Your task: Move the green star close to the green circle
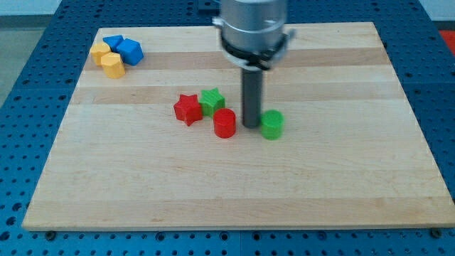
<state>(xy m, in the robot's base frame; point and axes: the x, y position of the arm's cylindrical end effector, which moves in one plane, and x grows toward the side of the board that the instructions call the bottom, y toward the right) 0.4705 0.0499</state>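
One block matters most here, the green star (pixel 212 99); I take the green circle (pixel 271 124) as my landmark throughout; the star sits to the view's left of the circle and a little toward the view's top, near it but clearly apart. The star touches, or all but touches, the red star (pixel 188 109), which lies farther from the circle on the view's left; the red cylinder (pixel 225 122) stands between the star and the circle, level with the circle and slightly below the star. My tip (pixel 251 125) is just beside the circle on its left, in the gap between the circle and the red cylinder; it touches the circle. There is no claw on this arm, only the rod, so nothing is grasped or released.

Well away from the circle, toward the view's top left corner of the wooden board (pixel 355 185), a cluster holds two blue blocks (pixel 124 48) and two yellow blocks (pixel 108 60), pressed together.

The step in hand looks like pushing the circle, not positioning; the tip is on the wrong side of the star. The next move, as I judge it, calls for going round to the star's far left, splitting it from the red star, then pushing rightward; the red cylinder may get shoved into the circle.
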